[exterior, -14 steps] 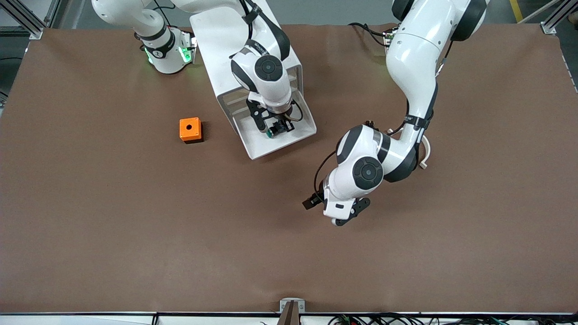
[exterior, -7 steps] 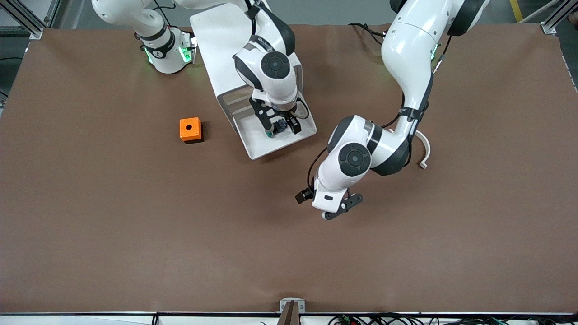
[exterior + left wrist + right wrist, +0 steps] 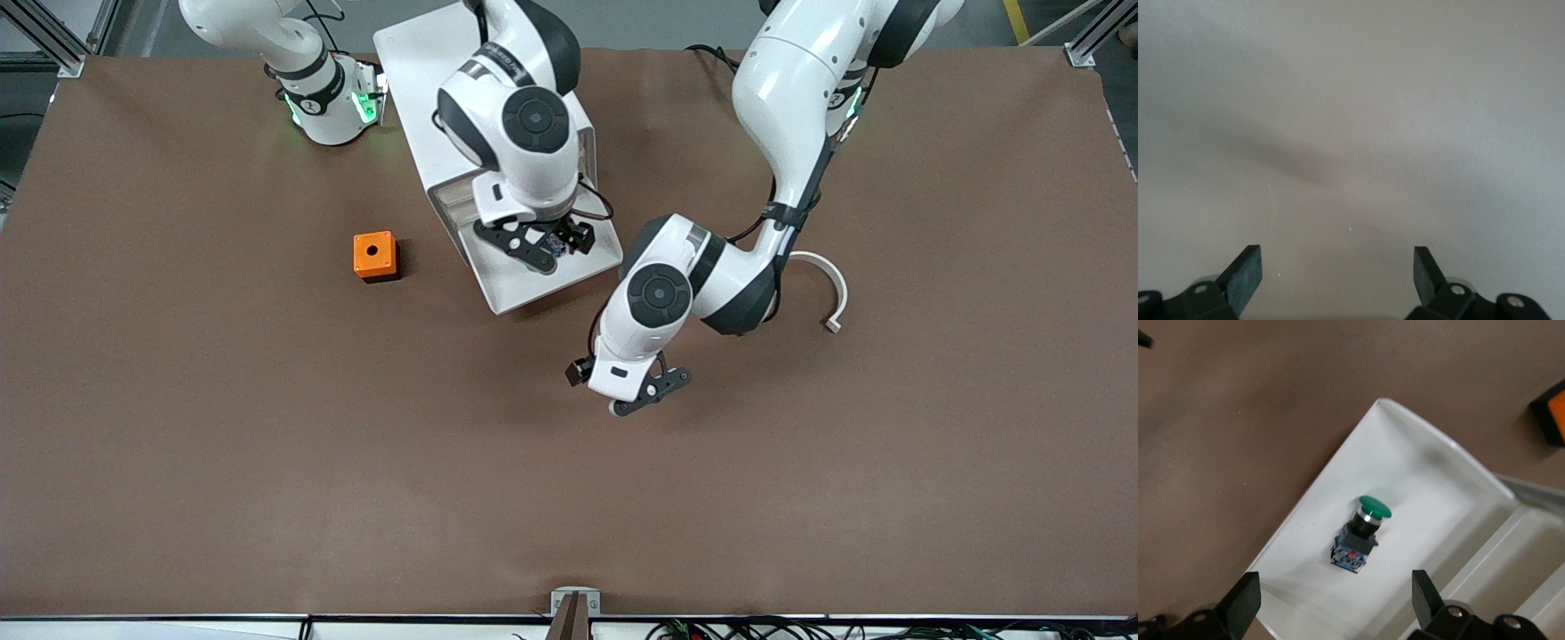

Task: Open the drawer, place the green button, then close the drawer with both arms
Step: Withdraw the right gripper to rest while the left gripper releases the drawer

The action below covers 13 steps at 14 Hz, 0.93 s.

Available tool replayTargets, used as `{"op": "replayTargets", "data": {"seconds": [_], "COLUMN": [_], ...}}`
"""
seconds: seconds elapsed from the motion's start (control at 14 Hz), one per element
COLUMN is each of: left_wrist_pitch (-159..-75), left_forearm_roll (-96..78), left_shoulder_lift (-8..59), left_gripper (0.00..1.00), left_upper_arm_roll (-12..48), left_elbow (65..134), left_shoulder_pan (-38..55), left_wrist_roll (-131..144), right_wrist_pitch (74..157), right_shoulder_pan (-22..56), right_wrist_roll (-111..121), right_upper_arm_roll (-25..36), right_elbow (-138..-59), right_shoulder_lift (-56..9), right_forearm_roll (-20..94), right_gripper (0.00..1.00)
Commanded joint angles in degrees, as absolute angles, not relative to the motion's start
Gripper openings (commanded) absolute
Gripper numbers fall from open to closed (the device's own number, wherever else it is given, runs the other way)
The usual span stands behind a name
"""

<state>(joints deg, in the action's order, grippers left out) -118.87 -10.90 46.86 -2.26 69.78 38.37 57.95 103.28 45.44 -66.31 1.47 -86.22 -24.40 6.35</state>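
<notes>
You are seeing the right gripper (image 3: pixel 1331 603) hovering with fingers spread over the pulled-out drawer (image 3: pixel 1418 463), the button (image 3: pixel 1361 533) lying loose inside it directly below and between those fingers, while the left gripper (image 3: pixel 1337 277), fingers equally apart and holding nothing, is hanging over bare table (image 3: pixel 267 444).

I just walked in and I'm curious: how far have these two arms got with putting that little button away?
Done: the drawer is pulled out of the cabinet, and the button lies on its side in it, free of any grip. In hand: the right gripper is open above the button; the left gripper is open over bare table, nearer the front camera than the drawer. Left: pushing the drawer shut.
</notes>
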Motion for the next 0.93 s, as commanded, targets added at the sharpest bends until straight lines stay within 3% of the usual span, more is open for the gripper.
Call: {"op": "replayTargets", "data": {"seconds": [0.0,0.43,0.86], "left_wrist_pitch": [-119.09,-119.09,-119.09], "left_forearm_roll": [-10.37,-12.12,-16.17], "left_shoulder_lift": [46.58,48.78,49.22], "left_gripper": [1.0,1.0,1.0], "left_upper_arm_roll": [-2.2,-2.11,-2.11], "left_elbow": [70.57,71.89,72.86], "left_shoulder_pan": [39.9,43.24,46.23], "left_wrist_roll": [58.71,58.62,58.62], "right_wrist_pitch": [97.14,86.5,80.34], "right_shoulder_pan": [39.48,24.9,10.48], "right_wrist_roll": [-52.52,-25.35,-4.6], "right_upper_arm_roll": [0.7,0.7,0.79], "right_elbow": [-84.03,-83.85,-83.94], "right_shoulder_lift": [-21.63,-13.2,-9.41], "right_forearm_roll": [5.71,2.29,0.88], "right_gripper": [1.0,1.0,1.0]}}
